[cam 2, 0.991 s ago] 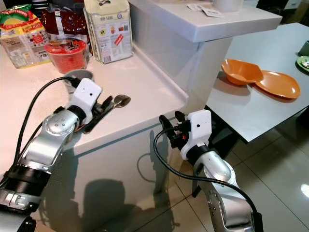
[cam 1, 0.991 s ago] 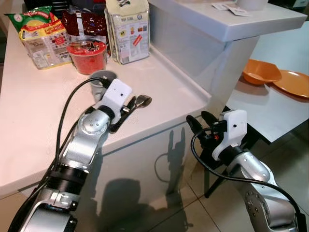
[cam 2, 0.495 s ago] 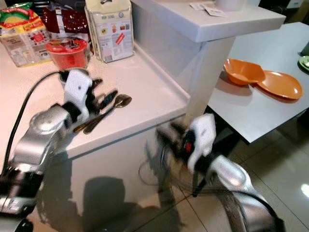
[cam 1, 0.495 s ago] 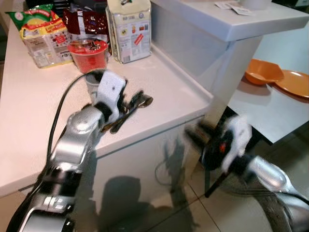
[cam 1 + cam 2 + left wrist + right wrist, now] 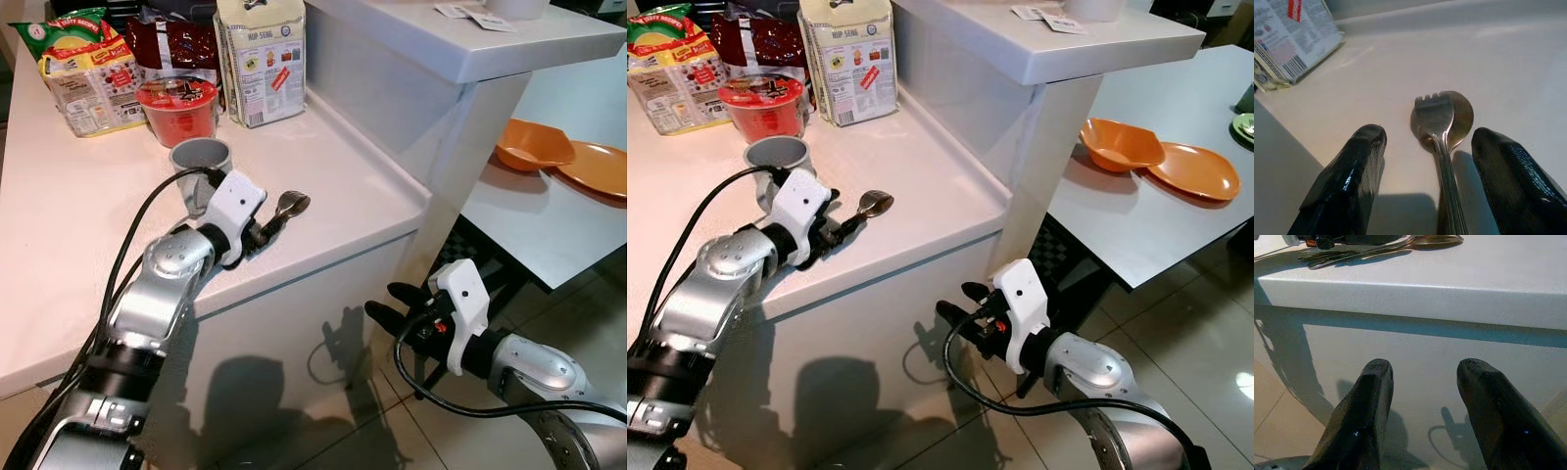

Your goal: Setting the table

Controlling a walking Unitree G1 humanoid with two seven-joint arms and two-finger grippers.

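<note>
Fingers of the left gripper (image 5: 1425, 166) stand apart in the left wrist view, one on either side of a fork (image 5: 1437, 127) stacked on a spoon (image 5: 1459, 115), whose handles run back between them unclamped; a printed carton (image 5: 1288, 41) stands further along the white counter (image 5: 1400, 63). Right wrist view: the right gripper (image 5: 1422, 406) points at the counter's front panel with fingers (image 5: 1359, 411) apart and nothing between them, the cutlery lying above near the counter's edge. Left eye view: the left gripper (image 5: 257, 233) lies low on the counter with the spoon bowl (image 5: 292, 203) projecting beyond it; a grey cup (image 5: 199, 161) stands just behind the wrist, and a red noodle bowl (image 5: 178, 106), snack bags (image 5: 83, 69) and the carton (image 5: 259, 59) line the back. Compared with half a second ago, the left gripper has shifted only slightly over the cutlery, and the right arm has swung lower, below the counter edge (image 5: 323, 264). This suggests the grasp is imminent but not yet made. Right eye view: the dining table (image 5: 1136, 225) to the robot's right holds an orange bowl (image 5: 1119, 143) touching an orange plate (image 5: 1192, 169). The raised white shelf (image 5: 1058, 44) and its supporting pillar stand between counter and table, so carrying the cutlery across will likely require stepping around them.
</note>
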